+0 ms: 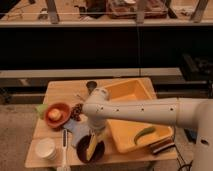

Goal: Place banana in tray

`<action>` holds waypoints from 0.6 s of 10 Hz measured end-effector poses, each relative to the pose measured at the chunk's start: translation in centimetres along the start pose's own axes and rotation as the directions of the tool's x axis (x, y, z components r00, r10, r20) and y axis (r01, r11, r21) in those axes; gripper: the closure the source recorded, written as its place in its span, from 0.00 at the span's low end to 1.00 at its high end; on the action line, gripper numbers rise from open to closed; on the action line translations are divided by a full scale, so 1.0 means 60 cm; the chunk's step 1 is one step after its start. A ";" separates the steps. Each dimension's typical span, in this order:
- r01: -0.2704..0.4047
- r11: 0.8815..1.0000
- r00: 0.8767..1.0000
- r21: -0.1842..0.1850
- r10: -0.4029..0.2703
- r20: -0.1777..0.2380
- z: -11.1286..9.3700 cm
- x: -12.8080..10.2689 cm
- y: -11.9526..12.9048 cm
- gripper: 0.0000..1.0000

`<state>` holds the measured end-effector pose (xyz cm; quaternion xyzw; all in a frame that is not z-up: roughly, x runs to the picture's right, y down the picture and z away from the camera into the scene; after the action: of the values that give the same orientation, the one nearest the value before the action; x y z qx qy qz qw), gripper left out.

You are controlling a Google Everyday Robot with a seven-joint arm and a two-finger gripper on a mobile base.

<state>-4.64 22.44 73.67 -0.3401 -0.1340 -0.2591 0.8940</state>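
The banana (92, 146) is small and yellow and lies in the dark round bowl (82, 154) at the table's front. The tray (122, 141) is a large yellow-orange bin on the right half of the table, just right of that bowl. My white arm reaches in from the right across the tray and bends down at its wrist (99, 107). The gripper (95, 133) hangs directly above the banana, close to the bowl's far rim. The arm hides part of the tray's left side.
A green curved pepper-like object (144, 134) lies in the tray. A red-orange bowl (56, 115) with food, a white cup (46, 148), a white utensil (64, 145), a dark can (91, 86) and a dark block (162, 146) stand around on the wooden table (60, 90).
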 end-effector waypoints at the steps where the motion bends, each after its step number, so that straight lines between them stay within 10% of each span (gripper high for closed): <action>1: 0.000 1.000 1.000 0.001 0.000 0.000 -0.001 0.000 0.000 0.65; 6: 0.001 1.000 1.000 0.008 -0.001 0.014 0.001 0.000 -0.002 0.65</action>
<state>-4.69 22.37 73.78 -0.3381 -0.1416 -0.2564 0.8943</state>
